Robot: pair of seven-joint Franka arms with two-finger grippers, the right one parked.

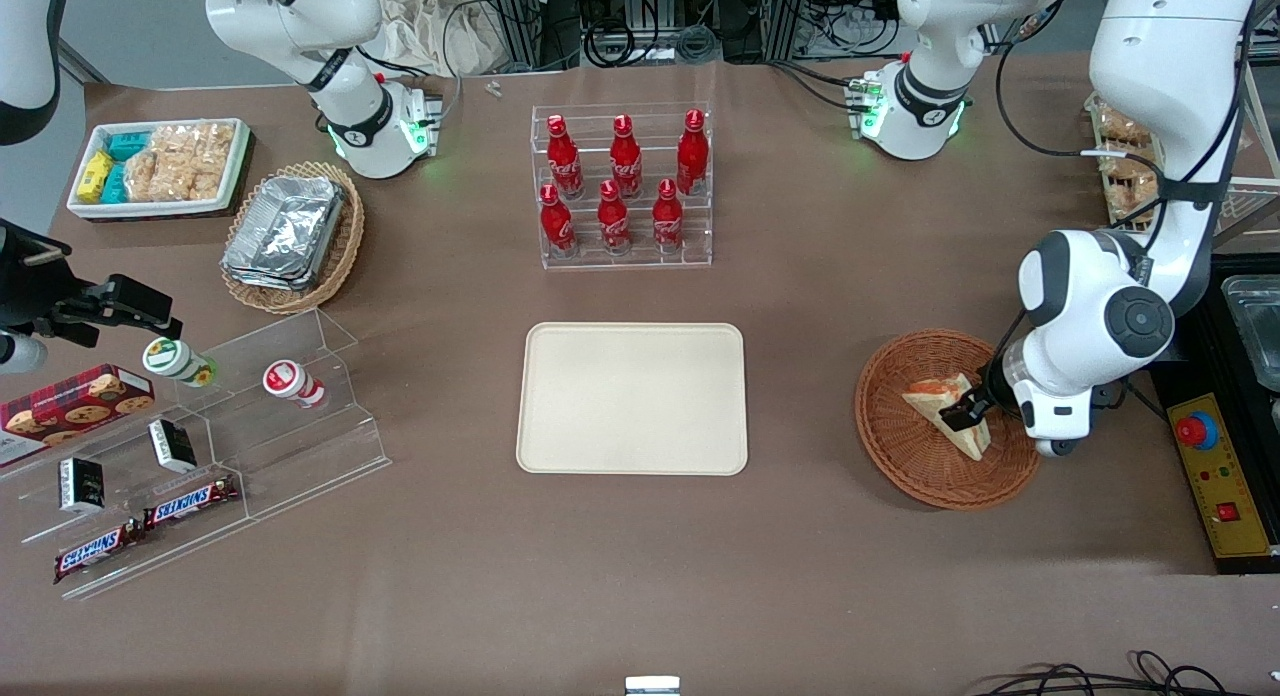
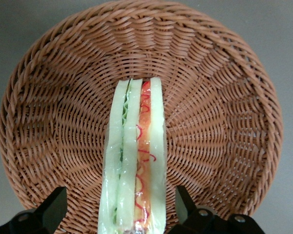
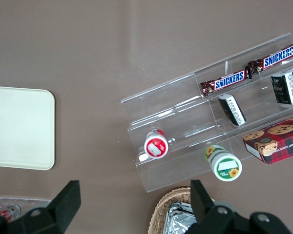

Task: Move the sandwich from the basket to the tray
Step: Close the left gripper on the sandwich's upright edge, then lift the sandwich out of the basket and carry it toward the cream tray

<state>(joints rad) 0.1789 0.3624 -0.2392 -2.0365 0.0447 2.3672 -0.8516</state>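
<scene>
In the front view, the round reddish-brown wicker basket (image 1: 945,417) sat at the right of the frame, well apart from the flat cream rectangular tray (image 1: 632,398) at the centre, which held nothing. The small triangular wedge sandwich of pale bread (image 1: 948,408) lay in the basket, and the left arm's black two-finger gripper (image 1: 968,408) was still above it, over the basket's edge toward the working arm's end of the table.

In the left wrist view, the sandwich (image 2: 136,161) stood on edge in the basket (image 2: 224,97), red and green filling showing. The gripper (image 2: 122,214) had its fingers (image 2: 51,209) spread wide, one either side, neither touching.

My worry was the soft bread: closing too hard could have crushed it, closing off-centre could have tipped or twisted it, and a slack hold could have dropped it on the bare table before the tray.
</scene>
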